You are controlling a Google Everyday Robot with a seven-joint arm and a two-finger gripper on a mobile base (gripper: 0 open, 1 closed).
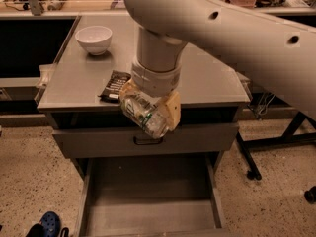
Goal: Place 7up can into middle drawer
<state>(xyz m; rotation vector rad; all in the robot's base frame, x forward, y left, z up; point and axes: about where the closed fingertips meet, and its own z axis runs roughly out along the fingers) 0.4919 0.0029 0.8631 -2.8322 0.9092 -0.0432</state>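
My gripper (148, 113) hangs in front of the cabinet's front edge, shut on the 7up can (144, 114), a silvery can with a green-and-white label, held tilted between tan fingers (172, 113). The can is in the air in front of the closed drawer with the dark handle (148, 141). Below it the middle drawer (148, 214) stands pulled out, a wide grey tray with a bare floor and low side walls. My arm (222, 28) covers much of the cabinet top.
A white bowl (93, 37) stands at the back left of the cabinet top (74, 80). A black snack bar wrapper (114, 86) lies near the front edge. A blue shoe (49, 223) is on the floor at lower left. A table leg with casters (249, 162) stands at right.
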